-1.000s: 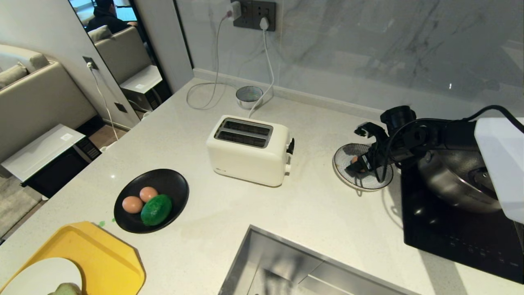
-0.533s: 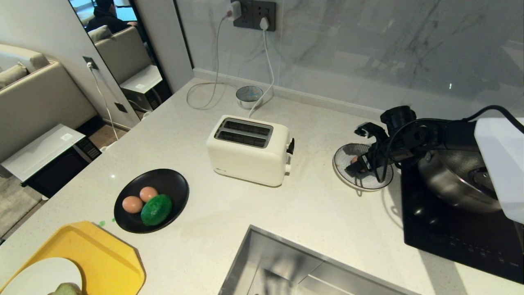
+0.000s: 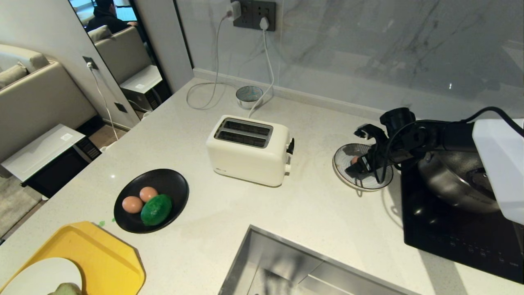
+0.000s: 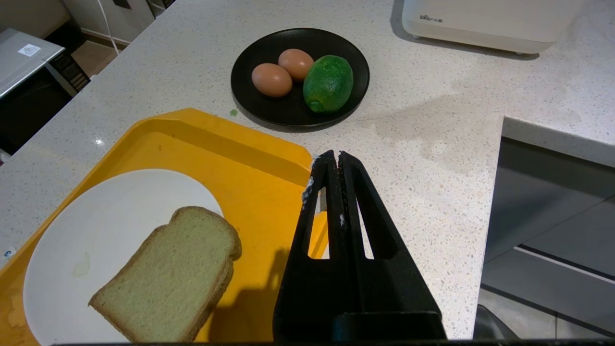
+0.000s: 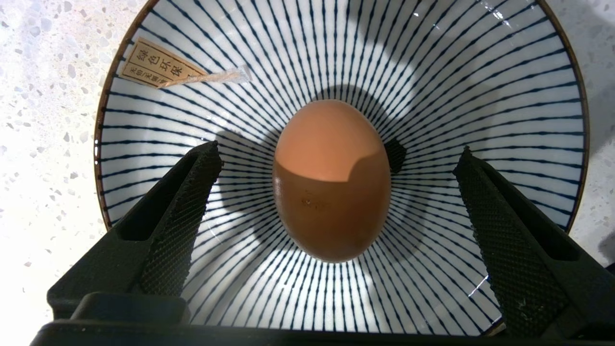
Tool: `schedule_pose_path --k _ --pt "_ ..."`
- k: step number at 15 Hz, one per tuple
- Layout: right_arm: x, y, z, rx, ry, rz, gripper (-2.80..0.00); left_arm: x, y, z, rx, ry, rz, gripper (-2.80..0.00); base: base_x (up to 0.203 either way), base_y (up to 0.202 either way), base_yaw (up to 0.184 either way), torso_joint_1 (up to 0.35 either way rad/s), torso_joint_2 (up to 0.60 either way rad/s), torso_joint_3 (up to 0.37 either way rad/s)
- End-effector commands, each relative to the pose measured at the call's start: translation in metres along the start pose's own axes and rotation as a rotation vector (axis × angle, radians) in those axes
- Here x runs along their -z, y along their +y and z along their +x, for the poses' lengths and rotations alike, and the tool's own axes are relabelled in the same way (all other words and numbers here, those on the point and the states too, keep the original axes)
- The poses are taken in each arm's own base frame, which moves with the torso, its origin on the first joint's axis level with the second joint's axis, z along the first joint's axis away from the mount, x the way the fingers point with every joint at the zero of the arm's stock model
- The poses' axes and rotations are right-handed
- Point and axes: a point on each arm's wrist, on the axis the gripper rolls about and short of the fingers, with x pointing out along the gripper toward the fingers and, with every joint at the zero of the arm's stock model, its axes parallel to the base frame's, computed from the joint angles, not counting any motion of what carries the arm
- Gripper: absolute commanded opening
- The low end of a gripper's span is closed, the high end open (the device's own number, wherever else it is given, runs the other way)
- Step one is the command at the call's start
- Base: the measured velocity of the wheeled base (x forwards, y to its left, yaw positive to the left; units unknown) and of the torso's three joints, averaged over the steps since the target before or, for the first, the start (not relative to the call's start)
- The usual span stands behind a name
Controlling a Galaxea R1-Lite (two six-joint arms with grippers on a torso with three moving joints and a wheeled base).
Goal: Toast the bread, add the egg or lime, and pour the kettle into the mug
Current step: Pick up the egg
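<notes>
- The speckled pale stone countertop (image 3: 327, 213) is cut by a steel sink (image 3: 286, 266) at the near edge; a black induction hob (image 3: 450, 221) carrying a steel pan (image 3: 454, 180) fills its right side, and bare stone lies between the toaster and the striped bowl.
- A yellow plastic tray (image 4: 240, 158) sits at the near left corner, holding a round white plate (image 4: 110, 216); the bread (image 4: 173, 269), a pale green slice with a brown crust, lies flat on that plate.
- The cream toaster (image 3: 249, 149), boxy with rounded corners, stands mid-counter, its two slots running left to right.
- A shallow black dish (image 3: 172, 184) between tray and toaster holds two eggs and the bumpy green lime (image 3: 156, 209), which touches the nearer egg.
- The blue-lined striped bowl (image 5: 480, 72) sits just left of the hob; the egg (image 5: 331, 180) lies at its centre, smooth, long axis running along the gap between the fingers.
- The right gripper (image 5: 336, 163) hangs over the bowl, fingers spread wide either side of the egg, apart from it.
- The left gripper (image 4: 334, 161) is pressed together, empty, beside the tray's rim.
</notes>
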Motion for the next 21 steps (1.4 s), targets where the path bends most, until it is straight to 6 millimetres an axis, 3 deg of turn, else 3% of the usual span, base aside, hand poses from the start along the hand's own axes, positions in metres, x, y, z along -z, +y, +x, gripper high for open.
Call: schedule_pose_path --k 1,3,4,15,18,21 --pt "0.002 0.001 0.003 -0.006 0.008 -0.002 0.00 0.000 0.000 0.000 -0.001 0.000 0.000 -2.80 0.000 0.000 0.000 0.000 0.00 0.000" --pt "0.001 0.000 0.005 0.001 -0.010 -0.003 -0.07 0.000 0.000 0.000 -0.001 -0.001 0.000 -2.80 0.000 0.000 0.000 0.000 0.00 0.000" --pt "0.001 0.000 0.007 0.003 -0.013 -0.004 -2.80 0.000 0.000 0.000 -0.001 -0.001 0.000 -2.80 0.000 0.000 0.000 0.000 0.00 0.000" --pt "-0.002 -0.001 0.000 0.008 -0.023 0.004 -2.80 0.000 0.000 0.000 0.000 -0.001 0.001 -2.80 0.000 0.000 0.000 0.000 0.00 0.000" --pt "-0.013 -0.005 -0.026 0.031 -0.064 0.008 -2.80 0.000 0.000 0.000 0.000 -0.001 0.000 -2.80 0.000 0.000 0.000 0.000 0.00 0.000" --pt "-0.028 -0.006 -0.070 0.050 -0.114 0.067 -2.80 0.000 0.000 0.000 -0.001 0.000 -0.002 -2.80 0.000 0.000 0.000 0.000 0.00 0.000"
